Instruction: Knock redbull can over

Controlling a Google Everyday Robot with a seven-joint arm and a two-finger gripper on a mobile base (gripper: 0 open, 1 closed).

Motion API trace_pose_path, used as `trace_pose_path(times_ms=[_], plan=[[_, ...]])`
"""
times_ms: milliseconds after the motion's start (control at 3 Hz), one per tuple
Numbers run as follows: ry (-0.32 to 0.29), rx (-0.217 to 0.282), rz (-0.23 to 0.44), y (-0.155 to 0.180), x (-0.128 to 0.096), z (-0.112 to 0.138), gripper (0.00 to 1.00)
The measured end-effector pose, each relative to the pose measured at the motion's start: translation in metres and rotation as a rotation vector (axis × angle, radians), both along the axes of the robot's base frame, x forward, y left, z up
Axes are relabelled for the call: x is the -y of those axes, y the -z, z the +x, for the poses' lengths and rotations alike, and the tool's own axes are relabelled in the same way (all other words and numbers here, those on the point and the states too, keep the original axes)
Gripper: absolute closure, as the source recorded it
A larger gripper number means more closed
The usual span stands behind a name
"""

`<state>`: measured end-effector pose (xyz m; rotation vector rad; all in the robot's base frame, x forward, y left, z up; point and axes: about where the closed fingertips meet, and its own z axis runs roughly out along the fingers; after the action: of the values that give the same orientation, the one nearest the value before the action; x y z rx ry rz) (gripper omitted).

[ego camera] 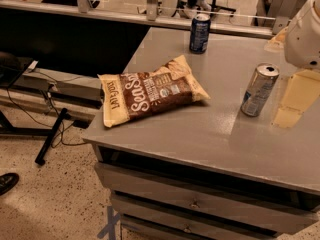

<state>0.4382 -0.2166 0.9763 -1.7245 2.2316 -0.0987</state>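
Redbull can: the slim, tall silver metal redbull can point(259, 90) with blue patches is seen on the right part of the grey metal bench point(200, 129). It stands upright on its base and is not yet lying down.
Tool: the pale yellowish tool point(291, 101) is held low over the bench, just to the right of the redbull can and under the white arm point(306, 31). Contact cannot be made out, and whether the tool is released or clenched cannot be told.
Risk, half-done knock: if only a light brush is given, the redbull can is judged likely to rock back upright.
Risk, rolling: if too hard a push is given, the fallen can could be sent rolling off the bench.
Risk, wrong target: the shorter dark blue can point(200, 32) is set at the far edge, well apart, and is unlikely to be struck.
Surroundings: a brown and cream crinkled chip bag point(150, 91) is laid flat to the left, near but apart. It would be met by a leftward sweep.
Obstruction: nothing is seen between tool and redbull can.
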Motion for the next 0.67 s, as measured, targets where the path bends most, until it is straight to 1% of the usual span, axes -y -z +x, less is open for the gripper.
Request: trace_pose_path(times_ms=[333,667], plan=[[0.000,0.003,0.001,-0.001,0.000,0.000,0.00],[0.062,0.043,0.035,0.004,0.028,0.023,0.00]])
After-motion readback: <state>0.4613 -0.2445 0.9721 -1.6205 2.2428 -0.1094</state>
